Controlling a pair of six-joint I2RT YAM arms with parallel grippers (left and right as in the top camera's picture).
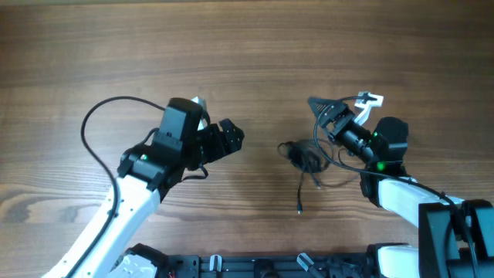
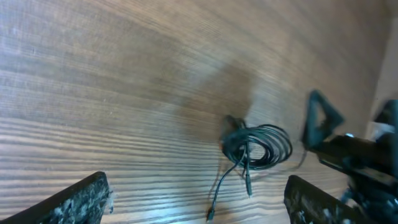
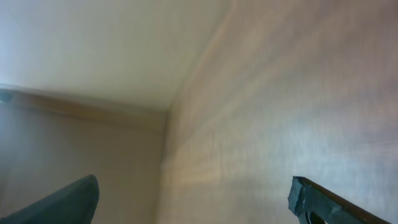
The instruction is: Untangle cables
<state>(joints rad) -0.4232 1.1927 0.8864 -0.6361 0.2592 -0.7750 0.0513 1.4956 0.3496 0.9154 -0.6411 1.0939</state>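
While the cables (image 1: 307, 157) lie bunched in a small coil right of centre on the table (image 1: 247, 46), the left gripper (image 1: 229, 137) sits left of them and the right gripper (image 1: 324, 110) above-right, both spread wide, holding nothing.

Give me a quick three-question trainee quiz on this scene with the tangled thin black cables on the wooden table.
1. True or false: the bundle of thin black cables lies on the brown wooden table, between the two arms.
2. Which wrist camera shows the cables? A) left wrist B) right wrist C) both
3. In one word, how do the jaws of the left arm stand in its own wrist view?
Key: 1 true; 2 A; 3 open, with nothing between them.
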